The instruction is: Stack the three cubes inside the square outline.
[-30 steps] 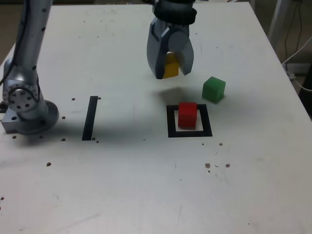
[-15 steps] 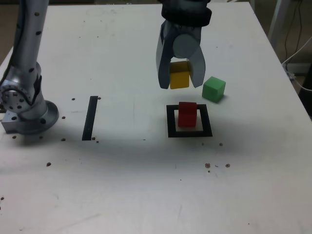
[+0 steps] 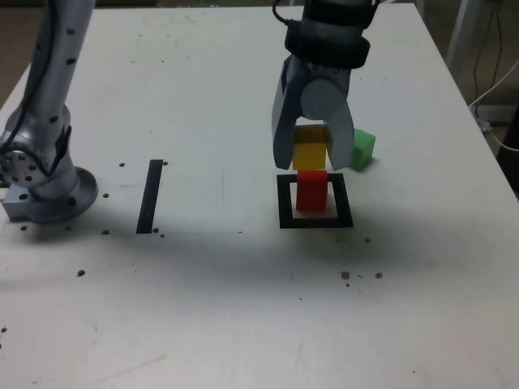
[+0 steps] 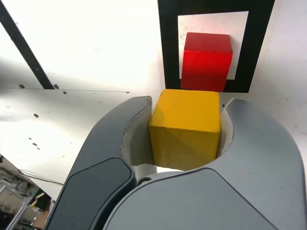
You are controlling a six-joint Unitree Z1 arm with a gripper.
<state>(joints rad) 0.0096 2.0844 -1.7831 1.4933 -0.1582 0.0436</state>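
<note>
The yellow cube is clamped between the jaws of the gripper, just above the red cube, which stands inside the square outline. The green cube lies beside the outline, on the white table.

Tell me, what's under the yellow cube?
The red cube sits below the yellow cube, inside the square outline. The gripper holds the yellow one. Whether the two cubes touch can't be seen.
</note>
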